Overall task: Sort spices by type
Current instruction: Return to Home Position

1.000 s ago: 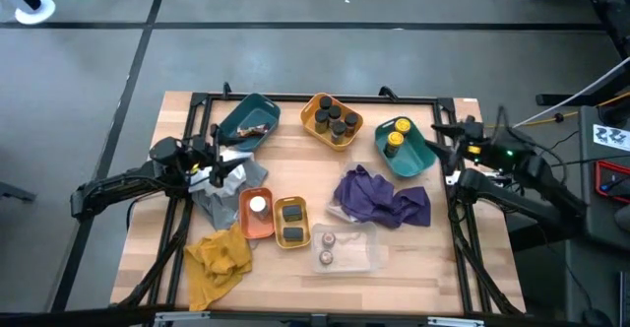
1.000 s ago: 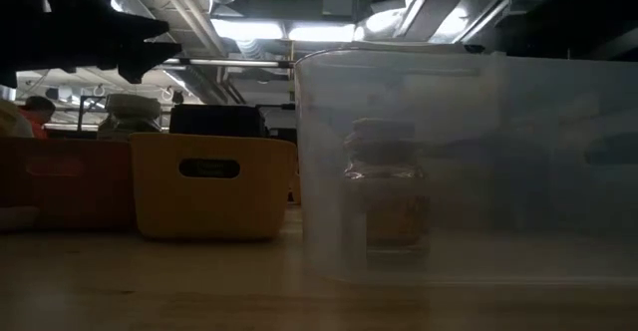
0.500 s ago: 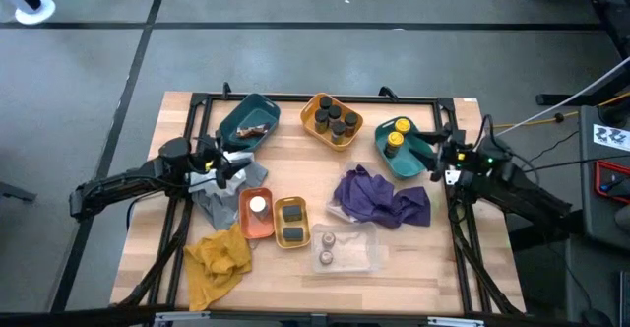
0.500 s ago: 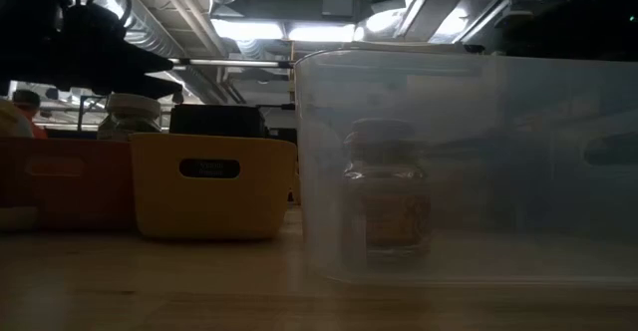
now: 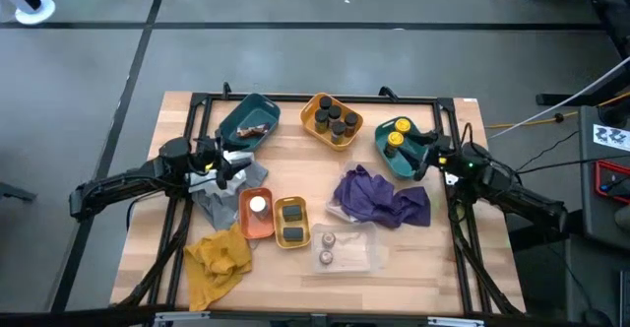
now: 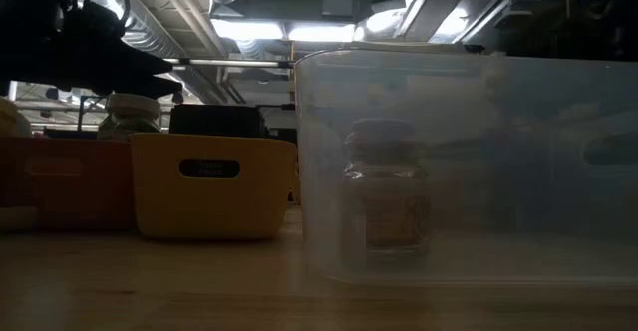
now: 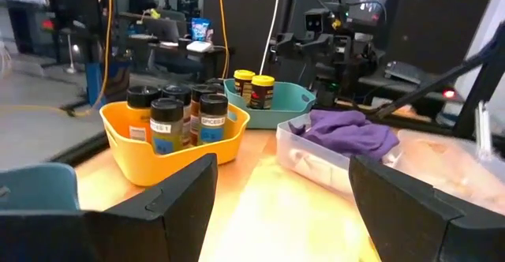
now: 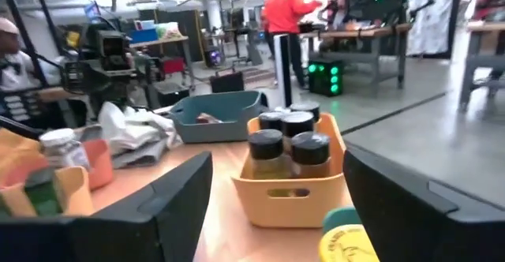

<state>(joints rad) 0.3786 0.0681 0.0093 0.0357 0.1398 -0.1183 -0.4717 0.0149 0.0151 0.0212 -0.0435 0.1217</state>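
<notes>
Right gripper (image 5: 425, 157), fingers apart and empty, hangs just beside the teal tray (image 5: 404, 161) holding two yellow-lidded jars (image 5: 396, 135). Left gripper (image 5: 234, 165), likewise spread and empty, hovers by the grey cloth (image 5: 215, 204); black-lidded jars (image 5: 335, 120) stand in the yellow tray (image 5: 307, 120).

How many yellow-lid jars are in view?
2. Both stand in the right teal bin at the table's far right: one yellow-lid jar, the other beside it. None appears hidden.
</notes>
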